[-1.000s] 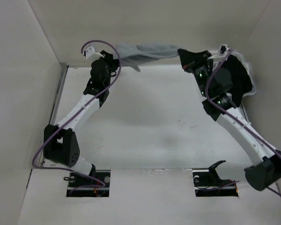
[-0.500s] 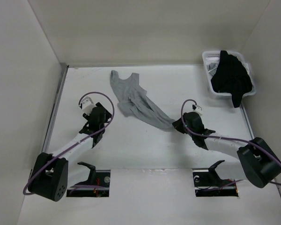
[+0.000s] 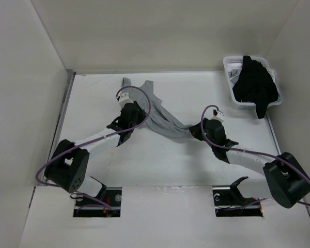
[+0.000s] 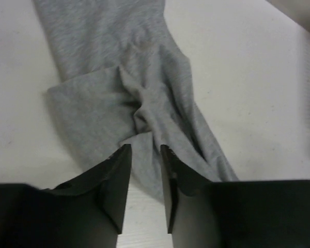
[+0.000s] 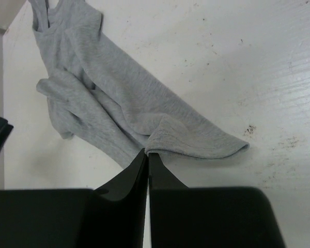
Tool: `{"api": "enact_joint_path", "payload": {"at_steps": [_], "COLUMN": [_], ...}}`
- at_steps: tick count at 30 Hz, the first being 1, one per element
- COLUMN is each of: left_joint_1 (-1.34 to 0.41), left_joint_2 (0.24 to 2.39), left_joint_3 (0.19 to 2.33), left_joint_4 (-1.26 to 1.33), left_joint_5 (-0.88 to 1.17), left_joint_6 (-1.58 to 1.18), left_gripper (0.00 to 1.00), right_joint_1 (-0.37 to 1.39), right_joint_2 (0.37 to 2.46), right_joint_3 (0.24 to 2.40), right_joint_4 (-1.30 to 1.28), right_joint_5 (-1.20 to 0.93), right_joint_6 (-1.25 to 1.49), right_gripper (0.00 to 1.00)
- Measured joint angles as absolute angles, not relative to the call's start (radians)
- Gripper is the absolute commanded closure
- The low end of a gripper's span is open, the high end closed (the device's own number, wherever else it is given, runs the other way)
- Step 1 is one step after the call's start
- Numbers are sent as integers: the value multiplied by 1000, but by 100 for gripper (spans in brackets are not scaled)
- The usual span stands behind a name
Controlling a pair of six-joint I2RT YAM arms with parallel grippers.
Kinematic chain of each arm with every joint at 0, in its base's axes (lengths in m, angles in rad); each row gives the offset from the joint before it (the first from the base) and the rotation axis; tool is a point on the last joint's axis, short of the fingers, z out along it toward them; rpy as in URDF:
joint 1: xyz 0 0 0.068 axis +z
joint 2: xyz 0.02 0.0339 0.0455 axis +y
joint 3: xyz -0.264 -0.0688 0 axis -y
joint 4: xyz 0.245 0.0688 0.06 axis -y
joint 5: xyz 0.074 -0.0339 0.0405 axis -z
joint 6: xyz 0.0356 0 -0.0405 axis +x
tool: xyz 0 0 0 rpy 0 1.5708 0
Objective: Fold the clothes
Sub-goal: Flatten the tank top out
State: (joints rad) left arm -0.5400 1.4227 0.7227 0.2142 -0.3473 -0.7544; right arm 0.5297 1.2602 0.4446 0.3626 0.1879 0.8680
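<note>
The clothes (image 3: 163, 123), one light grey sleeveless garment, lie crumpled on the white table, running diagonally from the straps at the back to the hem at the front right. My left gripper (image 3: 137, 114) hovers low over the bunched middle of the clothes (image 4: 108, 62). In the left wrist view the left gripper (image 4: 144, 151) is open, with grey fabric showing between its tips. My right gripper (image 3: 192, 133) is at the hem end. The right wrist view shows the right gripper (image 5: 146, 153) shut, pinching the ribbed hem edge of the clothes (image 5: 119, 88).
A white plastic basket (image 3: 228, 62) stands at the back right corner with a black garment (image 3: 254, 82) draped over it. White walls close in the table on the left, back and right. Bare table (image 3: 160, 165) lies between the arms' bases and the garment.
My left arm came down over the middle of the garment, and its jaws narrowed. The right gripper stayed shut at the hem, coming down towards the table.
</note>
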Motion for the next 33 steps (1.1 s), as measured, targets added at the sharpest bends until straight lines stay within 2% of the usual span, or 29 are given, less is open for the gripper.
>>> {"api": "enact_joint_path", "payload": {"at_steps": [2,4,9,21,29,33], "left_joint_1": [-531,-519,-506,-511,-511,-511], "left_joint_2": [1475,1522,1585,1697,1705,1715], "left_joint_3": [778,817,849,886,886,886], "left_joint_4": [224,215,161,142,157,160], "left_joint_5": [-316,-286,-243,-207,-171,-164], "left_joint_6": [-752,-749,-715,-546,-514,-512], "left_gripper": [80,80,68,66,77,79], "right_joint_1": [530,530,529,510,509,501], "right_joint_2": [1269,1275,1289,1317,1330,1330], "right_joint_3": [445,447,453,456,456,456], "right_joint_4": [373,376,384,420,433,435], "right_joint_5": [187,186,179,150,142,138], "right_joint_6": [867,867,863,860,860,860], "right_gripper": [95,95,95,95,95,95]}}
